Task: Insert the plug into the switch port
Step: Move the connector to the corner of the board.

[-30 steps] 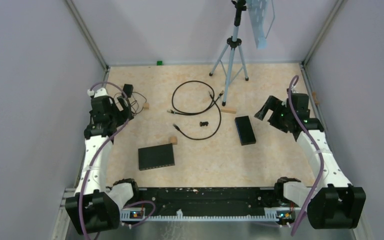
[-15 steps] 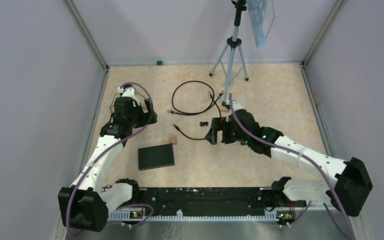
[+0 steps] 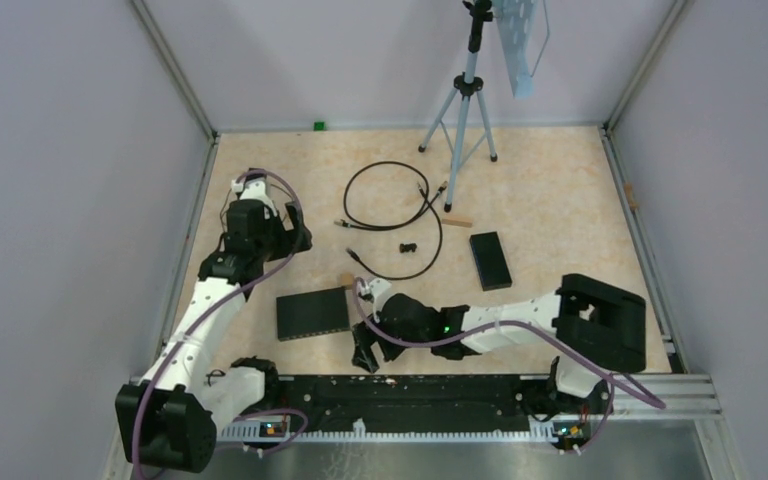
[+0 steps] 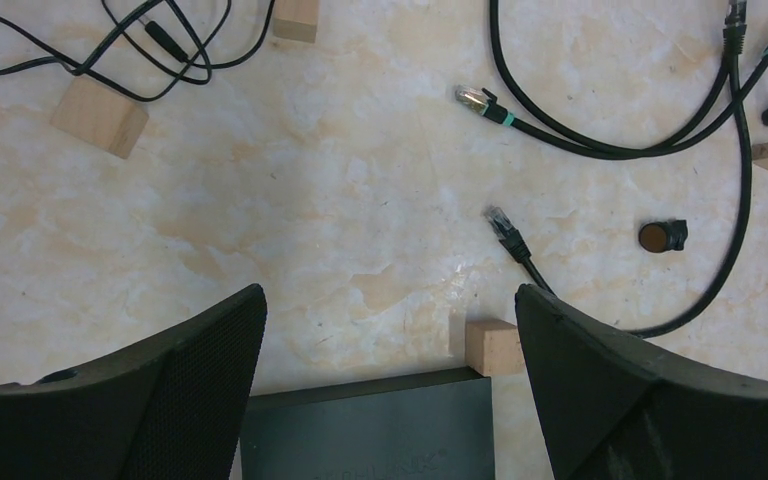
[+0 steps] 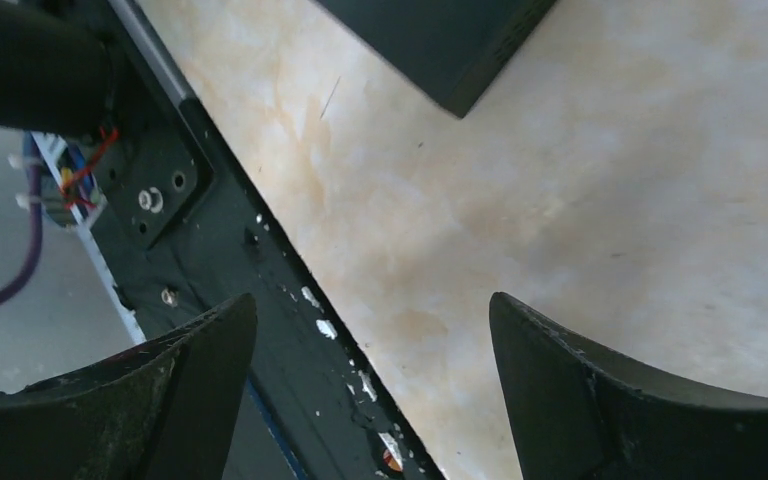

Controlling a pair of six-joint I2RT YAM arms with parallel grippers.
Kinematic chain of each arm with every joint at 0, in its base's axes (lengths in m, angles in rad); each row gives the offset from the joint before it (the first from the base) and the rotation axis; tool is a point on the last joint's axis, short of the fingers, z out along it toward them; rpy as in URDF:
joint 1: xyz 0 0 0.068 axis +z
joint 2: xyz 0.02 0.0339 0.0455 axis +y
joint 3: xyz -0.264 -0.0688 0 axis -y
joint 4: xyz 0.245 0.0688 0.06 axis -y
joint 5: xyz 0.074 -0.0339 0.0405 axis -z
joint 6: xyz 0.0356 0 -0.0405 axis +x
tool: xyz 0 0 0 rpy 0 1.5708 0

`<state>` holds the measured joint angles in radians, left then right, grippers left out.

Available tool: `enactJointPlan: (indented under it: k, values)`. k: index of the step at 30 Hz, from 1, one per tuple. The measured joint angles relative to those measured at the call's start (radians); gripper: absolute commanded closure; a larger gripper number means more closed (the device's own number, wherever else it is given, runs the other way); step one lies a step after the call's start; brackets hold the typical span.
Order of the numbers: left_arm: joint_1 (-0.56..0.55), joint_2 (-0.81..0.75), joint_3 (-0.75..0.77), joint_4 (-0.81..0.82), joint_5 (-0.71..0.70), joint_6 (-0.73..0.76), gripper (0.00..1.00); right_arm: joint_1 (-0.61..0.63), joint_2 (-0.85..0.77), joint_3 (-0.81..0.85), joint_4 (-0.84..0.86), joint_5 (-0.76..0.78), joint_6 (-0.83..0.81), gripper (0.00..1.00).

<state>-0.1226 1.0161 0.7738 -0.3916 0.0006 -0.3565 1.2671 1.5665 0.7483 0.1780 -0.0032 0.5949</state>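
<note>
The left jaws stand wide apart with nothing between them, looking down at the bare desk (image 4: 290,220). Just beneath them the far edge of the network switch (image 4: 360,430) shows at the bottom of the wrist view, with a small wooden block (image 4: 492,347) touching that edge. The nearest Ethernet plug (image 4: 498,218) lies loose on the desk just beyond the block, its clear tip pointing away from the switch. The right jaws are likewise spread wide and empty, hanging over the near edge of the desk above the black base rail (image 5: 260,260), with only a corner of the switch in their view. Further out, black cabling (image 3: 430,225) loops across the middle of the desk, a second plug (image 4: 472,97) with a teal band lies at one end of it, and a second black box (image 3: 490,260) lies well apart to the right. As I judge it, nothing of the task is done yet — the plug is ungrasped and in no port, and the switch's ports show only in the top view, along its near edge. All of it is left: grasp the plug, turn it toward the port side, line it up and push it home
</note>
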Motion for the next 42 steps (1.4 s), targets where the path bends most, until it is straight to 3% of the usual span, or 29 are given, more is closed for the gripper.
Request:
enactJointPlan:
  k: [13,22,34,42]
  values:
    - [0.005,-0.061,0.050,-0.066,-0.093,0.026,0.01,0.055,0.262,0.087,0.279,-0.122,0.004,0.18]
    - [0.019,-0.094,0.050,-0.081,-0.129,0.039,0.01,0.042,0.315,0.155,0.269,-0.084,-0.033,0.17]
    - [0.080,-0.056,0.050,-0.081,-0.071,0.040,0.01,-0.183,0.367,0.212,0.294,-0.175,-0.039,0.17]
    - [0.132,-0.056,0.051,-0.081,-0.037,0.040,0.01,-0.194,0.344,0.199,0.263,-0.150,-0.068,0.17]
